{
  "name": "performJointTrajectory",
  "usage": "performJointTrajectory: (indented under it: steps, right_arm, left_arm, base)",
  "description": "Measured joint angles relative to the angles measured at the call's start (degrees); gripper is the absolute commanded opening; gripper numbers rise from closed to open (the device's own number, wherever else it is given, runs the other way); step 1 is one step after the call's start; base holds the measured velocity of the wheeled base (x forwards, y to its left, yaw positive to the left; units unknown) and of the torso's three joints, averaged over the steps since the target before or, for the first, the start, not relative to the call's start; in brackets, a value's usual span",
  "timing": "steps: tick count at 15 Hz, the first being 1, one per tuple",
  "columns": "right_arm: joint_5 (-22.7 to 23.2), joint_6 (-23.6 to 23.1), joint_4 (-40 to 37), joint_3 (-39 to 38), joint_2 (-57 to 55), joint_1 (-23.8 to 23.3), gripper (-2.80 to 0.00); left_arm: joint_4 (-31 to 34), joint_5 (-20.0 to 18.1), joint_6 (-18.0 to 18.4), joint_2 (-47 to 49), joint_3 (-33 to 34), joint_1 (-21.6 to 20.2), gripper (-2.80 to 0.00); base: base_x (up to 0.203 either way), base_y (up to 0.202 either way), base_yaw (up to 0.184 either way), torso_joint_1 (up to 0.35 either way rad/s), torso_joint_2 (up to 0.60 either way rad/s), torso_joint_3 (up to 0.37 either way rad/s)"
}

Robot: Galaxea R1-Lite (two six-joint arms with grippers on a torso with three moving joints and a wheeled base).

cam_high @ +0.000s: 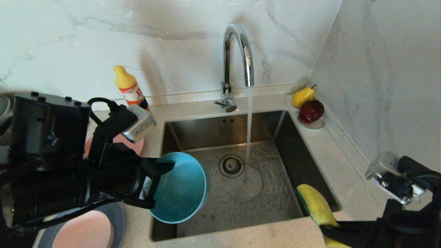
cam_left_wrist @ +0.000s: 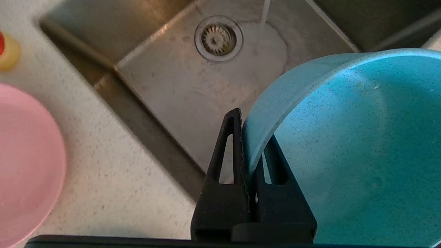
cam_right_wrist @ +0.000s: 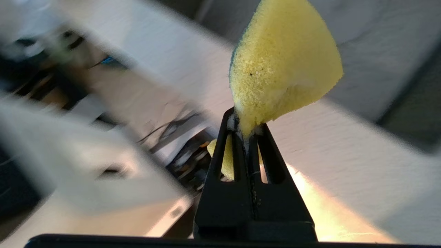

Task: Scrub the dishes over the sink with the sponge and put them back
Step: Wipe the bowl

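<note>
A teal bowl [cam_high: 182, 187] hangs tilted over the left side of the steel sink [cam_high: 213, 206], its opening turned sideways. My left gripper [cam_high: 164, 167] is shut on its rim, one finger inside the bowl [cam_left_wrist: 344, 144] and one outside, in the left wrist view [cam_left_wrist: 253, 127]. Water runs from the chrome tap [cam_high: 237, 51] onto the sink floor beside the drain [cam_high: 231, 165]. At the sink's front right corner my right gripper [cam_high: 324, 226] is shut on the yellow sponge [cam_high: 315, 205], which sticks up past the fingertips [cam_right_wrist: 246, 120], its green side [cam_right_wrist: 233, 58] just showing.
A salmon-pink plate [cam_high: 136, 146] lies on the counter behind my left arm. A pale pink bowl [cam_high: 86, 230] sits on a grey-blue plate [cam_high: 119, 215] at the front left. A yellow detergent bottle [cam_high: 129, 86] stands by the wall. A white saucer [cam_high: 315, 126] with fruit is at the back right.
</note>
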State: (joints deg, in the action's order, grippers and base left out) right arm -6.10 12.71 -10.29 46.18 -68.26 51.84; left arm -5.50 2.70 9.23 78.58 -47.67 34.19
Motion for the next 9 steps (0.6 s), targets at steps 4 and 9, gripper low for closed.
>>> performJointTrajectory:
  steps: [4, 9]
  right_arm:
    - [2.42, 1.84, -2.94, 5.00, -2.32, 3.98, -2.80]
    - [6.55, 5.02, -3.07, 14.41, -10.80, 5.48, -2.80]
  left_arm:
    - [-17.55, 7.62, -0.02, 4.52, 5.12, 4.04, -2.80]
    - [-38.91, 14.59, -0.11, 13.23, 7.46, 6.54, -2.80]
  base:
    - [0.000, 0.000, 0.000, 0.000, 0.00, 0.000]
    - [0.000, 0.000, 0.000, 0.000, 0.00, 0.000]
